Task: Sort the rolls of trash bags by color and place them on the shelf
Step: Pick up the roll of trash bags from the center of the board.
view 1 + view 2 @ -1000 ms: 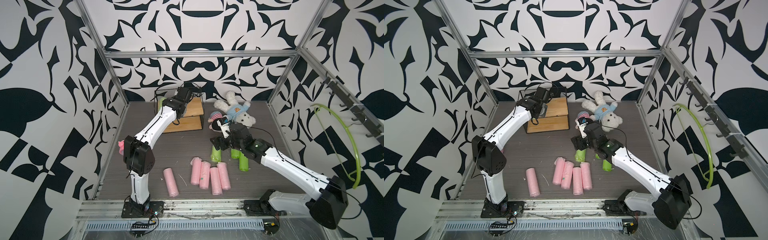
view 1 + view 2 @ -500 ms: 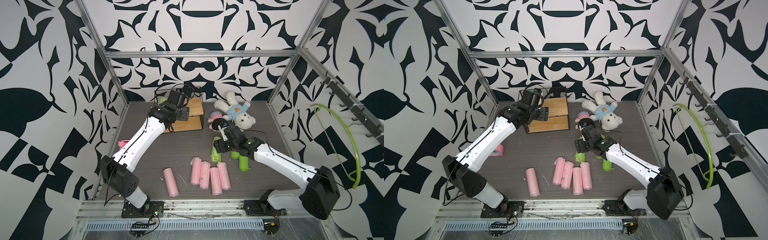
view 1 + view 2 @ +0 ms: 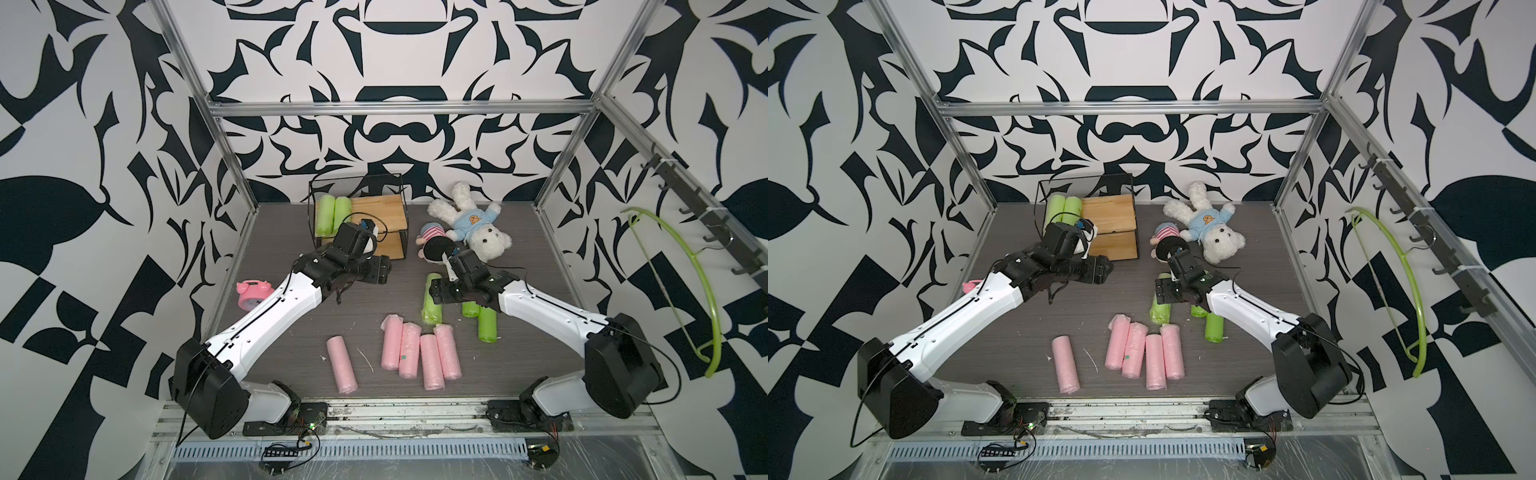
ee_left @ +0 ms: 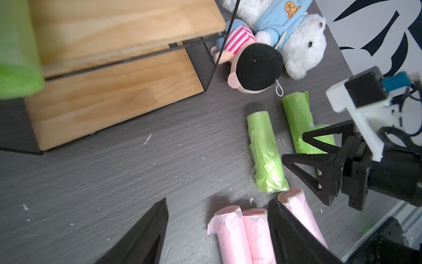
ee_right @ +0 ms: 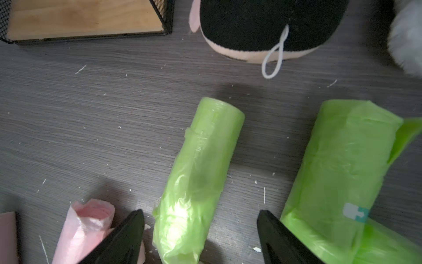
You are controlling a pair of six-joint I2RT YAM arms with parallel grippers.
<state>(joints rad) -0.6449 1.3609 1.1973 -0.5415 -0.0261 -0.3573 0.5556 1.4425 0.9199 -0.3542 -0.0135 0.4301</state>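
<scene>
The shelf stands at the back with two green rolls lying side by side on its top board. Three more green rolls lie on the floor right of centre. Several pink rolls lie near the front, one apart to the left. My left gripper hangs open and empty in front of the shelf; in its wrist view the pink rolls lie under the gap between its fingers. My right gripper is open, above the leftmost floor green roll.
A white plush teddy bear and a black-haired doll lie right of the shelf, close behind the green rolls. A pink alarm clock sits by the left wall. A green hanger hangs on the right wall.
My left arm has drawn back from the shelf towards the middle of the floor, its gripper empty. My right gripper has moved lower over the leftmost green roll.
</scene>
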